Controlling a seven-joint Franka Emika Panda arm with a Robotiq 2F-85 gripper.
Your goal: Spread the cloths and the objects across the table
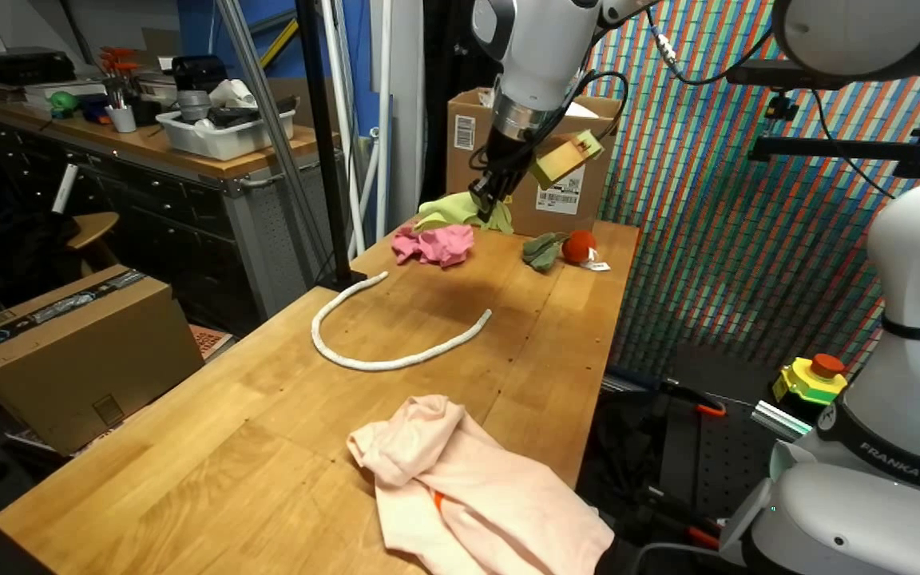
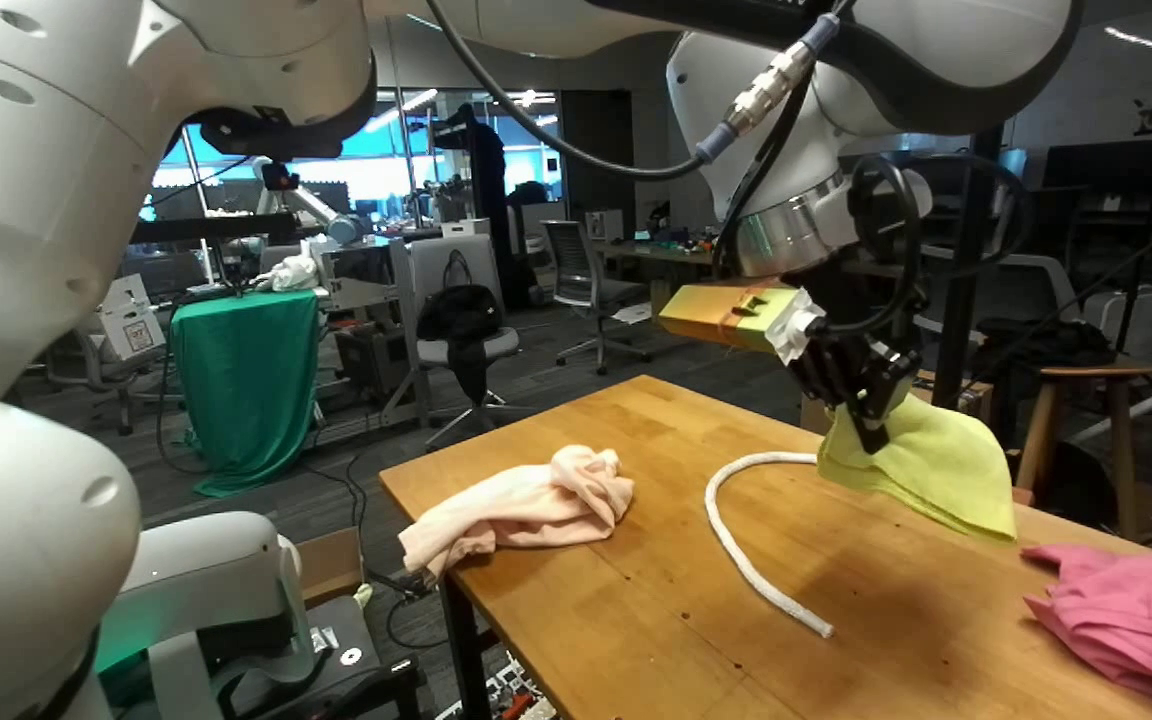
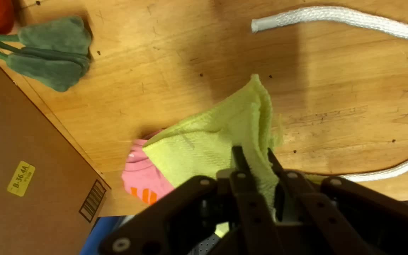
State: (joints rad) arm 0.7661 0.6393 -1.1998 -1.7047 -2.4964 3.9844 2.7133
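Note:
My gripper [image 1: 485, 208] is shut on a yellow-green cloth [image 1: 448, 209] and holds it above the table; in the wrist view the cloth [image 3: 193, 152] runs between the two fingers [image 3: 254, 152]. In an exterior view the cloth [image 2: 946, 465] hangs from the fingertips [image 2: 874, 440]. A crumpled pink cloth [image 1: 434, 244] lies at the far end, partly covered in the wrist view. A peach cloth [image 1: 500, 503] lies bunched at the robot-side edge. A white rope [image 1: 380, 365] curves across the middle. A red ball-like thing [image 1: 578, 246] with green soft leaves [image 1: 542, 251] lies near the box.
A cardboard box [image 1: 564, 200] stands at the table's far end, close behind the gripper. A black post [image 1: 320, 144] rises at the table's side, near the rope. The wooden table [image 1: 188, 471] shows bare wood around the rope. The peach cloth overhangs the table edge.

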